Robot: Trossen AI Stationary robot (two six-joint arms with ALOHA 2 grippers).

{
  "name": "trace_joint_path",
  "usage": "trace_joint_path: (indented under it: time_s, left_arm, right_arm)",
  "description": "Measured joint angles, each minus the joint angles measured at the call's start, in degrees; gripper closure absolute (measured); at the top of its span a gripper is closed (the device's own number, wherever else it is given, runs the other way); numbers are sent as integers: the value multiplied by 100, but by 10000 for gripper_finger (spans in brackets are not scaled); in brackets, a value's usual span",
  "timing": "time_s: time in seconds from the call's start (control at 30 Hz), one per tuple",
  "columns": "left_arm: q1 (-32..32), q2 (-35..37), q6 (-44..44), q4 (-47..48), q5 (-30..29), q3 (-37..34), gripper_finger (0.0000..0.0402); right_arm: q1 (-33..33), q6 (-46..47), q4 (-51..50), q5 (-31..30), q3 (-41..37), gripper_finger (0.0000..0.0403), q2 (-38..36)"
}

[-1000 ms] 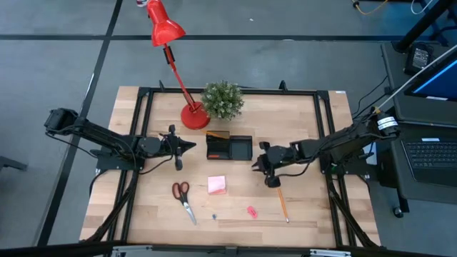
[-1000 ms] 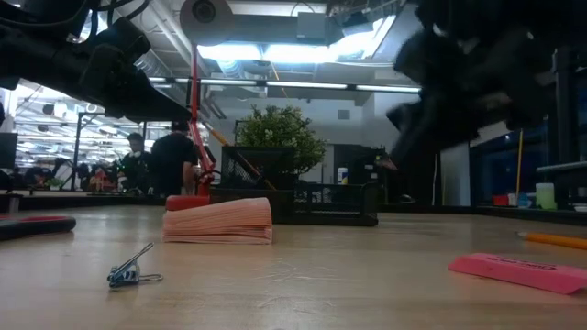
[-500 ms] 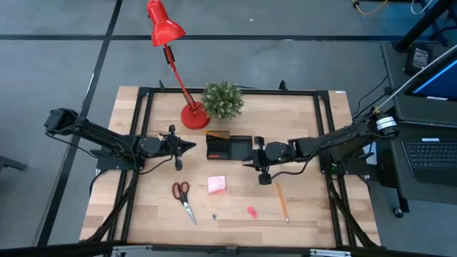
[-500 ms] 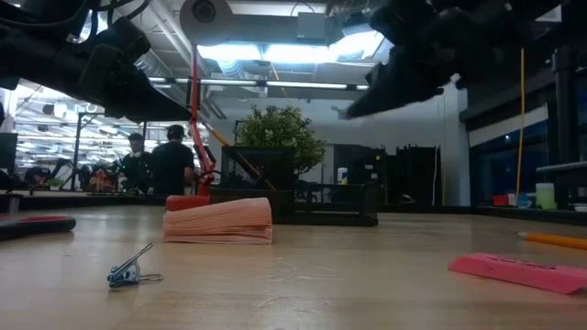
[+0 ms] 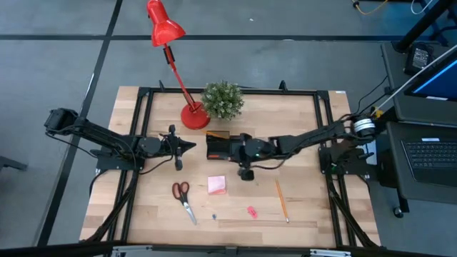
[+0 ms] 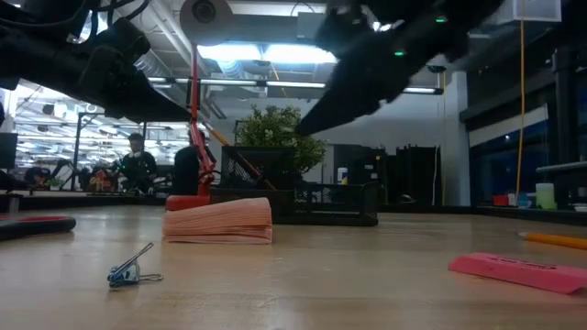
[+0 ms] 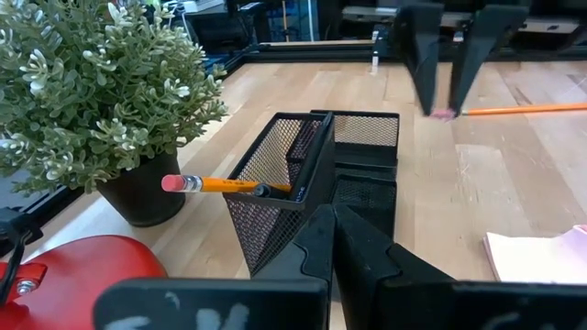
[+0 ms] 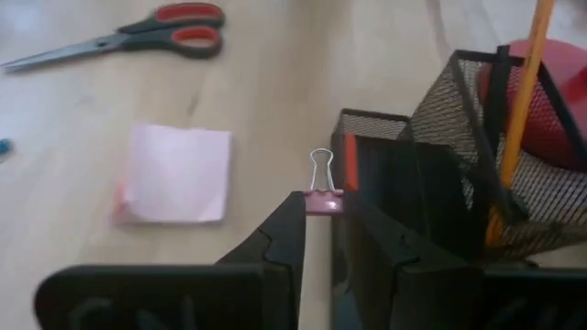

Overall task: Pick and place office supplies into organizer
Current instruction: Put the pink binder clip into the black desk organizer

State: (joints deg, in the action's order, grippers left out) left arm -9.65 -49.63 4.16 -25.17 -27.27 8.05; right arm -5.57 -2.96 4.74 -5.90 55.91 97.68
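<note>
The black mesh organizer (image 5: 228,147) (image 7: 359,137) stands mid-table, an orange pencil (image 7: 229,185) leaning in its tall cup. My right gripper (image 5: 235,148) (image 8: 323,215) hovers by the organizer's right side, shut on a small pink binder clip (image 8: 323,202). My left gripper (image 5: 191,145) (image 7: 335,234) waits shut, left of the organizer. On the wood lie red-handled scissors (image 5: 183,199), a pink sticky pad (image 5: 217,185), a second pencil (image 5: 281,200), a pink bit (image 5: 251,211) and a tiny blue clip (image 6: 133,269). My right gripper pinches the clip's pink body (image 8: 324,205) between its two fingertips; the wire loop (image 8: 321,163) sticks out ahead of them. The fingers slant down from the table's right. The clip is lifted clear, beside the organizer's low compartment wall (image 8: 367,156).
A red desk lamp stands on its round base (image 5: 193,116) beside a green potted plant (image 5: 223,98), both just behind the organizer. A black frame rail (image 5: 228,91) runs around the table. People move in the room beyond the far edge (image 6: 138,160).
My right gripper has travelled toward the table's left, from above the loose pencil to the organizer's right side, rising slightly and carrying the pink clip clear of the table. The fingers have stayed shut on it.
</note>
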Motion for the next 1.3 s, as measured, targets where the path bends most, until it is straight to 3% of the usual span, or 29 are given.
trace_joint_path:
  time_s: [0.27, 0.4, 0.57, 1.3]
  left_arm:
    - [0, 0, 0, 9, 1, 0, 400]
    - [0, -1, 2, 11, 2, 0, 400]
    - [0, 0, 9, 15, 2, 0, 400]
    - [1, 0, 81, 177, 0, 0, 400]
  right_arm:
    - [212, 142, -943, -45, 1230, 336, 808]
    - [219, 269, -1454, -449, 1729, 336, 1114]
    - [219, 187, -1912, -514, 2189, 336, 1368]
    - [396, 262, -1950, -611, 2243, 336, 1784]
